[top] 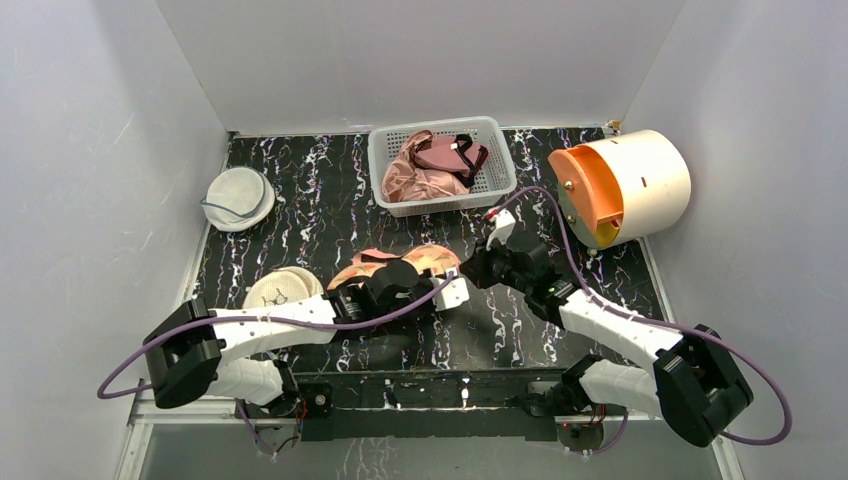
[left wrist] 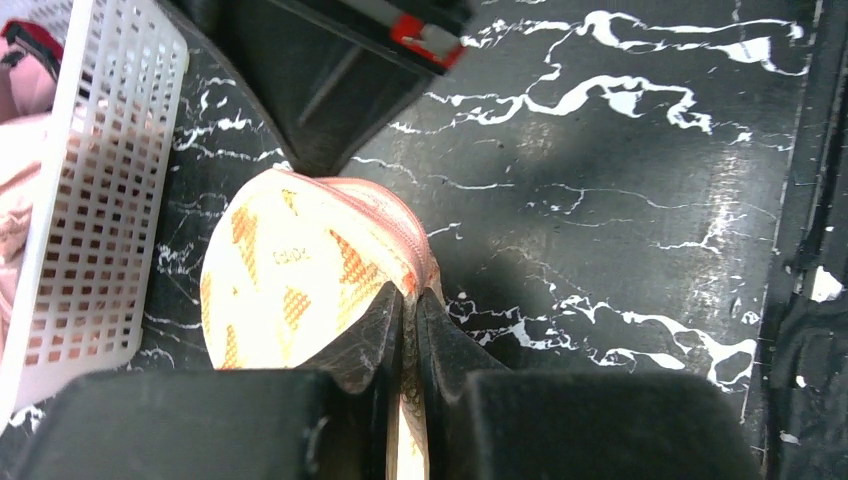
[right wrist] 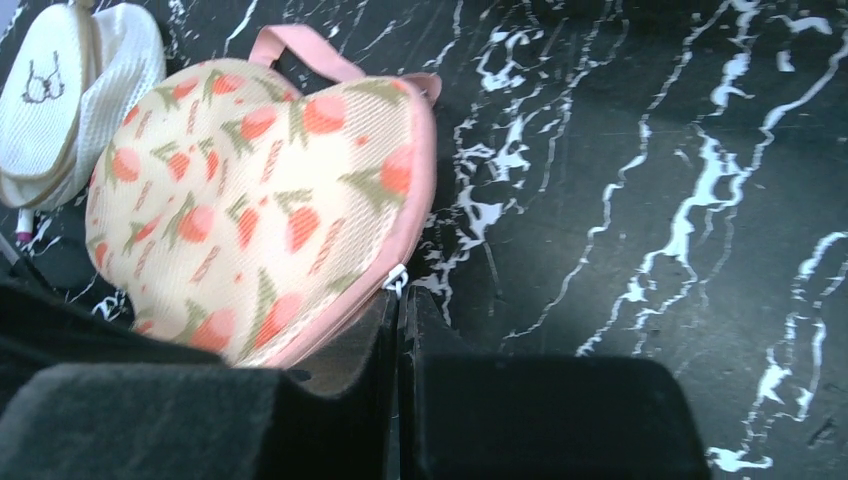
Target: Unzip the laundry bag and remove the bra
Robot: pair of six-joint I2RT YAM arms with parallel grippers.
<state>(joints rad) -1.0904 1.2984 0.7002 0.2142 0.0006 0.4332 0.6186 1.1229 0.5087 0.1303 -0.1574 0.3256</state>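
The peanut-shaped peach-orange padded laundry bag [right wrist: 260,200], printed w/ small red-green motifs and edged in pink zip tape [right wrist: 418,190], is held up about mid-way over the black white-veined marble table [top: 330,190]. All places below are given from that bag.

Left pincer [left wrist: 408,305]: sits over the bag's near edge. Jaws are closed tight on the bag's rim, w/ a strip of the pink-edged fabric running down btwn the two black fingers [left wrist: 365,340]. One lobe of the bag spreads out ahead of the tips.

Right pincer [right wrist: 398,305]: at the bag's right end, jaws fully closed, no gap btwn them. The tips meet the pink edging just where the small silver zip pull [right wrist: 397,279] sits. Can't tell whether the pull's tab is caught btwn them. The bag body spreads off to one side of the fingers. The zip looks closed along the stretch in view. A pink loop handle [right wrist: 300,45] sticks out on the bag's far side.

Others:
- Round cream mesh pouch w/ black bra icon [top: 280,290]: right up against the bag's left end.
- White plastic lattice basket [left wrist: 100,200]: behind the bag, holding a pink satin garment [top: 415,175] and a maroon bra [top: 450,152].
- Plain round white pouch [top: 240,197]: behind-left, well apart.
- Cream-and-orange drum [top: 620,185]: on its side, behind-right, well apart.
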